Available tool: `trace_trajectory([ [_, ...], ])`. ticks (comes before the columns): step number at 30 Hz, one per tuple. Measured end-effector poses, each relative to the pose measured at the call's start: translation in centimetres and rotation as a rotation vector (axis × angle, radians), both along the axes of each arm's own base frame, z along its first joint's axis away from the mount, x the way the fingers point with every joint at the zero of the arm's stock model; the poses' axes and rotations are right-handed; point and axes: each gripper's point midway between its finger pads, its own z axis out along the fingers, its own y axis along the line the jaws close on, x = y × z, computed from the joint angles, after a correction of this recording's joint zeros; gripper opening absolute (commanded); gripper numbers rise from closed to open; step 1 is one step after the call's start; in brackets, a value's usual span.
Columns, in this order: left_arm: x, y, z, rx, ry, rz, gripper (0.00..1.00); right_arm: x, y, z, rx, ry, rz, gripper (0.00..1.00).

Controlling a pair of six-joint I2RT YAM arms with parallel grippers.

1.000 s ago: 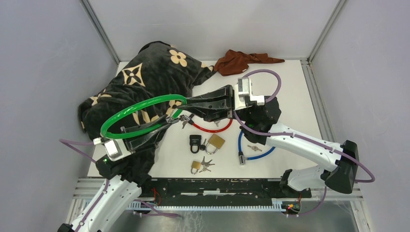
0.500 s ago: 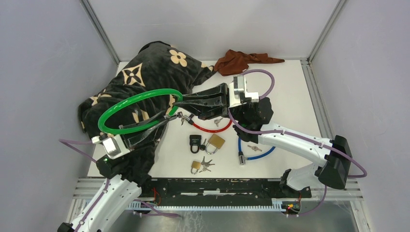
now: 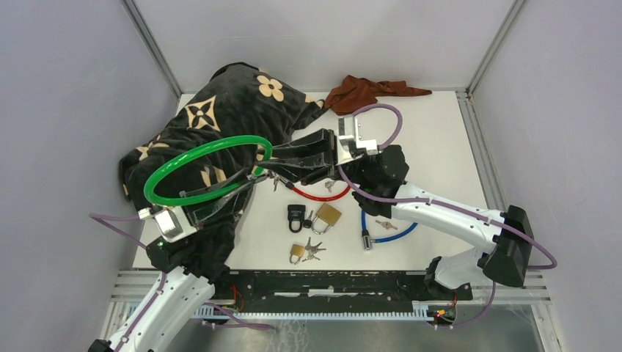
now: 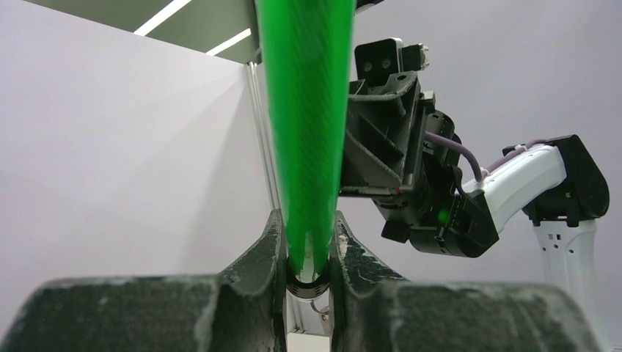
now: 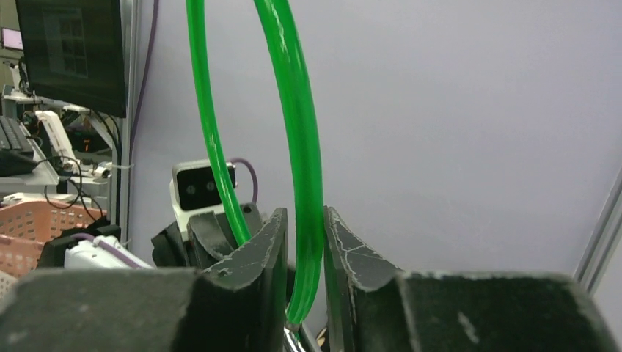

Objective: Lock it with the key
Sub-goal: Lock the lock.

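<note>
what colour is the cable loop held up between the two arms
Bright green cable loop, no pattern; clearest in the top external view.

Free room is on the far right of the table (image 3: 444,139). The black flowered blanket (image 3: 220,110) fills the left; the green cable loop (image 3: 227,138) hangs over it. Padlocks (image 3: 328,214), keys (image 3: 313,249) and a blue cable lock (image 3: 363,220) crowd the near middle.

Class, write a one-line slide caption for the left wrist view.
Left gripper clamps the green cable lock, right arm beyond.

Left arm from 7 o'clock, left gripper (image 3: 257,179) aimed 2 o'clock, clamped on green cable lock (image 4: 308,110), right arm elbowed from 4 o'clock, right gripper (image 3: 271,167) aimed 9 o'clock, fingers flanking the cable, grip unclear.
</note>
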Motion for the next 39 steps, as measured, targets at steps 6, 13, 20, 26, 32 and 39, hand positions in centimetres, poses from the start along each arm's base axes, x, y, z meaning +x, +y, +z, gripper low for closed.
trace_trajectory([
  [6, -0.3, 0.2, 0.2, -0.006, -0.01, 0.002, 0.02, 0.2, 1.3, -2.9, -0.111, 0.013, -0.005, 0.38],
  [13, -0.3, 0.3, 0.2, -0.008, -0.013, 0.008, 0.02, -0.2, 1.4, -4.5, -0.178, -0.015, -0.006, 0.57],
  [20, -0.6, 0.4, 0.3, -0.005, -0.03, 0.014, 0.02, -1.1, 1.2, -5.8, -0.261, -0.102, 0.005, 0.78],
  [26, -0.6, 0.4, 0.4, 0.002, -0.047, 0.028, 0.02, -0.7, 1.0, -7.5, -0.395, -0.168, 0.037, 0.79],
  [32, -0.8, 0.3, 0.3, 0.015, -0.062, 0.029, 0.02, 1.1, -0.4, -8.4, -0.48, -0.159, 0.055, 0.72],
  [39, -0.9, 0.3, 0.3, 0.015, -0.064, 0.028, 0.02, 1.1, 0.0, -7.6, -0.523, -0.143, 0.099, 0.59],
])
